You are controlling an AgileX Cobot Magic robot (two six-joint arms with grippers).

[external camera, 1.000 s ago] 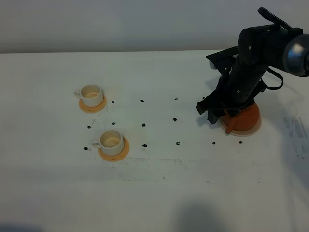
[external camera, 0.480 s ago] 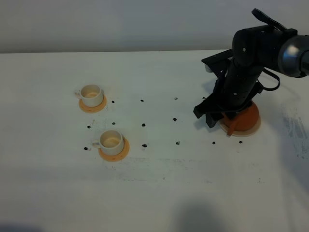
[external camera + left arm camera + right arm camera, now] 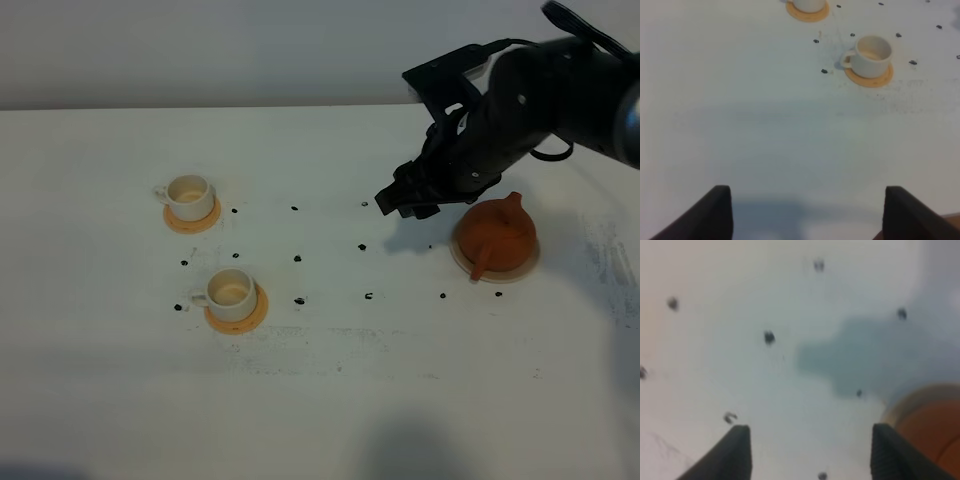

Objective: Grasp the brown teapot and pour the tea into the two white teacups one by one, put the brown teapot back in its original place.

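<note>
Brown teapot (image 3: 497,238) sits on saucer (image 3: 530,260), right gripper (image 3: 403,205) splayed and empty near it: square jaws across handle before clamping.

No writing, label, brand or number could be read anywhere. The brown teapot (image 3: 495,232) carried no lettering, and neither did the far teacup (image 3: 189,195) or the near teacup (image 3: 231,291). The small black marks (image 3: 297,258) scattered over the white surface (image 3: 330,400) were plain dots, not characters.
</note>
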